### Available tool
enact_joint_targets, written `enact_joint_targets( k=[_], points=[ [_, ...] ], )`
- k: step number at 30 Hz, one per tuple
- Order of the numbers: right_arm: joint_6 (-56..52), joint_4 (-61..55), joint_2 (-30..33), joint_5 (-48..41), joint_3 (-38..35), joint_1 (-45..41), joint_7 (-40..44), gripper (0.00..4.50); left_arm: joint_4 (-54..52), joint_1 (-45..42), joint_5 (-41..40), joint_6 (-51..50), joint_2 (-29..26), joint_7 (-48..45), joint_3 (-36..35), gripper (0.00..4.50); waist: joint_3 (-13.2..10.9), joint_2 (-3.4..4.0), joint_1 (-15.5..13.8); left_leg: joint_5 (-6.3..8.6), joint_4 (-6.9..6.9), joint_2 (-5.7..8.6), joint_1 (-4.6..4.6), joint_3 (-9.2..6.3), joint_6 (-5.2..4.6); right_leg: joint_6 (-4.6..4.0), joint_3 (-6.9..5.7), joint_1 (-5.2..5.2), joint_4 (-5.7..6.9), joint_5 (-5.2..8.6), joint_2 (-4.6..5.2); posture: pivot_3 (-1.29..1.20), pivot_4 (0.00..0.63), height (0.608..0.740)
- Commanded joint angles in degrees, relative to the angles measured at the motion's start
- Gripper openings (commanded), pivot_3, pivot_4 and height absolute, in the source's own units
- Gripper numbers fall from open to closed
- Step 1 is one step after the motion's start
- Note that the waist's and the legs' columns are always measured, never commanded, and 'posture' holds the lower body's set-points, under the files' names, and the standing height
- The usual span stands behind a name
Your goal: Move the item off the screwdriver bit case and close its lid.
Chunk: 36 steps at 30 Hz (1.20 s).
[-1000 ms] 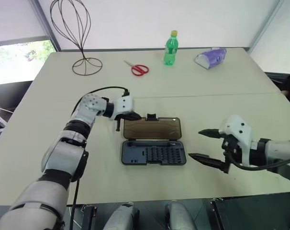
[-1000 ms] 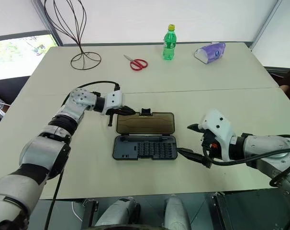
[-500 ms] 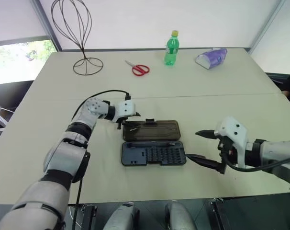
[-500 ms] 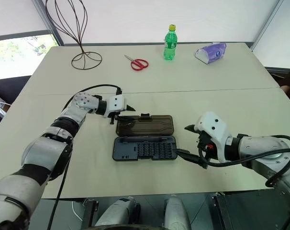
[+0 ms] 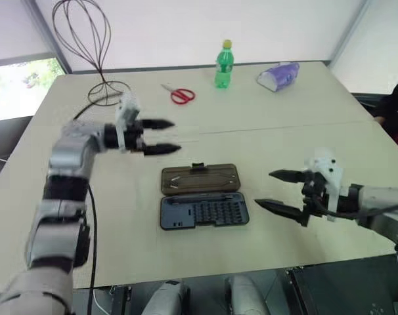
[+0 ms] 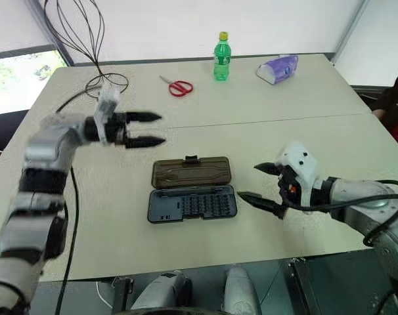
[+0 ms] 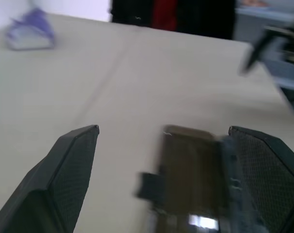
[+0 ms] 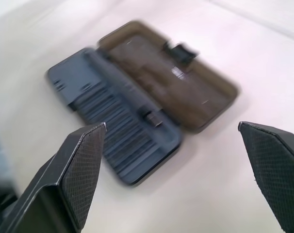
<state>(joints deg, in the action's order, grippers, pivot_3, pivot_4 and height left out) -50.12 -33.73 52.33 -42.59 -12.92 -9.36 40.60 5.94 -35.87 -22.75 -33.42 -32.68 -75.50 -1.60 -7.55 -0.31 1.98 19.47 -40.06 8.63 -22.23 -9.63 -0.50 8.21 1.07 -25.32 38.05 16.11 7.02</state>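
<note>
From the head camera, the screwdriver bit case [image 5: 203, 211] lay open near the middle of the table [image 5: 284, 125]. Its dark tray of bits faced the robot, and its brown translucent lid [image 5: 200, 179] was folded flat on the table just behind the tray, with the latch tab [image 5: 199, 167] on the far edge. The lid's surface lay bare, so closing looked like the step left to do. The left end effector [image 5: 176, 136] hung above the table, behind and to the left of the case and well apart from it, its fingers spread and empty. The right end effector [image 5: 263, 188] hovered just beside the right end of the tray, its fingers also apart and holding nothing. Scissors [image 5: 179, 96] and a green bottle [image 5: 223, 64] sat far back, out of the way. The left wrist camera looked between its two spread fingers [image 7: 64, 170] down at the blurred brown lid [image 7: 190, 179], clearly out of contact. The right wrist camera framed the whole open case between its wide-set fingers [image 8: 74, 179], with the tray nearer and the lid beyond it. The case looked like hard, smooth plastic: light, stiff and likely to skate on the table when pushed. The lid seemed thin and free on its hinge, so the far long edge near the latch tab appeared the best place to lift it. The other end effector could brace the tray's end so the case did not slide or spill its bits.
</note>
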Motion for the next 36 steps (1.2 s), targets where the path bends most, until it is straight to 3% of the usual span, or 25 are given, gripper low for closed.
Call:
enact_joint_targets(
  k=[1, 7, 8, 18, 22, 35, 36],
  points=[
    [5.94, 5.48, -2.09, 7.4, 4.56, -4.7, -2.27, 4.5, -16.74, 7.82, -2.78, -4.73, -1.28, 6.38, -0.56, 3.09, -0.06, -0.1, -0.25, 0.0, -0.04, 0.0, 0.0, 0.01, 0.0, 0.0, 0.0, 0.02, -0.02, 0.0, -0.01, 0.0, 0.15, 0.74],
    [14.95, 21.65, -7.11, 19.15, 14.36, -17.05, -1.78, 4.5, -28.81, 23.56, 1.51, 0.59, -2.77, 12.78, 3.67, 0.1, -0.06, -0.04, -1.46, -0.01, -0.02, 0.02, 0.17, 0.15, 0.03, -0.01, 0.04, 0.16, -0.19, 0.0, 0.02, 0.0, 0.15, 0.74],
    [16.13, 23.99, -7.94, 20.56, 15.6, -18.69, -1.3, 4.5, -28.92, 25.05, 2.96, 2.43, -3.24, 13.37, 4.72, 0.01, -0.08, -0.01, -1.5, -0.01, 0.0, 0.01, 0.19, 0.14, 0.03, -0.02, 0.04, 0.16, -0.19, 0.0, 0.0, 0.0, 0.15, 0.74],
    [18.66, 37.63, -15.44, 29.27, 24.77, -27.9, 3.14, 4.5, -17.92, 27.57, 19.56, 21.11, -6.56, 17.3, 17.08, 0.01, -0.06, 0.04, -1.52, -0.01, 0.09, 0.0, 0.32, 0.11, 0.03, -0.02, 0.0, 0.31, -0.32, 0.0, 0.0, 0.0, 0.15, 0.74],
    [18.66, 40.27, -15.58, 31.4, 27.22, -29.88, 6.8, 4.5, -16.07, 27.43, 20.01, 22.84, -6.59, 17.89, 17.6, 0.01, -0.04, 0.07, -1.47, -0.01, 0.28, 0.0, 0.84, 0.11, 0.02, -0.02, 0.01, 0.85, -0.61, 0.0, -0.01, 0.0, 0.15, 0.74],
    [27.26, 63.44, -23.11, 41.57, 35.36, -41.37, 15.8, 4.5, -18.88, 30.35, 18.7, 20.74, -4.57, 21.66, 17.43, 0.01, 0.0, 0.15, -1.26, -0.01, 0.37, -0.05, 0.88, 0.08, 0.03, -0.02, 0.02, 0.84, -0.62, 0.0, -0.08, 0.0, 0.15, 0.74],
    [28.06, 65.71, -23.91, 42.35, 35.87, -42.15, 16.42, 4.25, -19.34, 30.87, 18.65, 20.46, -4.45, 22.07, 17.44, 0.0, 0.04, 0.2, -1.15, -0.01, 0.37, -0.05, 0.88, 0.08, 0.03, -0.02, 0.02, 0.84, -0.63, 0.0, -0.09, 0.0, 0.15, 0.74]
  ],
)
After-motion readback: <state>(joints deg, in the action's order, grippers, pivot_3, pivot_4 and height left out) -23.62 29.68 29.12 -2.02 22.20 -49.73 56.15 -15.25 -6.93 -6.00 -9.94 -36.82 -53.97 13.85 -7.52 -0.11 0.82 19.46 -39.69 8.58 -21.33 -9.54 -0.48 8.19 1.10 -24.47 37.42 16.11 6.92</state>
